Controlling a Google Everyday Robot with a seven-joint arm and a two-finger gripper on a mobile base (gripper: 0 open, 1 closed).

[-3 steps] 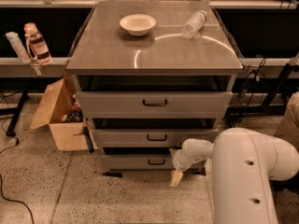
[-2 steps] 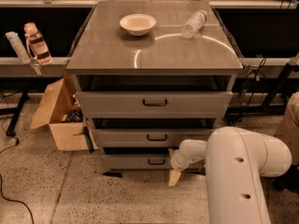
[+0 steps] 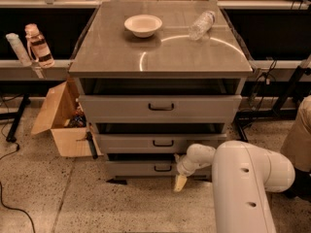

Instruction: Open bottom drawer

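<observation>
The gripper (image 3: 181,180) hangs at the bottom drawer (image 3: 136,168), just right of its handle (image 3: 163,168); it is wide open.

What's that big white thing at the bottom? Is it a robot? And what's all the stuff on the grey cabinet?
Yes, the big white shape is a robot's arm. There is one picture, looking down at the front of a grey cabinet with three drawers. At the arm's end is its gripper, the robot's hand, low by the bottom drawer, just right of its small black handle. It is open and has hold of nothing. On top sit a white bowl and a clear bottle lying on its side. A cardboard box stands on the floor to the left.
</observation>
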